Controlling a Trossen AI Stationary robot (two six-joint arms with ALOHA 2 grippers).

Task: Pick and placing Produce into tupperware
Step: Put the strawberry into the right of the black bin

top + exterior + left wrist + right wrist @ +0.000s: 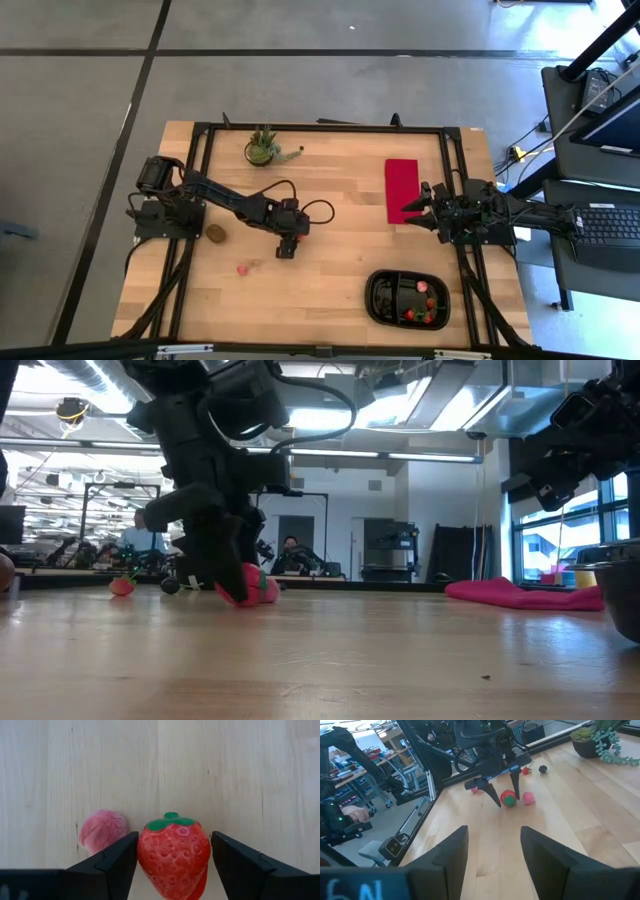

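We see the left tool lowered onto the bench a little left of its middle, its two dark fingers standing on either side of a red strawberry with a green top. In the left wrist view one finger appears to touch the fruit's flank while a narrow gap shows at the other, so the jaws are spread around the strawberry and not clamped on it. The strawberry sits on the wood. Just beside it, outside the fingers, lies a paler pink fruit piece, also on the bench.

In the high view a brown kiwi-like oval rests near the left edge of the bench, close to the left arm's base. A small red piece lies toward the near edge, a little apart from the left tool.

The black tupperware sits near the bench's near right corner, with several red pieces already in it, toward its right side; we cannot tell which compartment they occupy.

The right tool hangs above the bench near the right edge, over the edge of a flat red cloth, its fingers parted and holding nothing. A potted green plant stands by the far edge.
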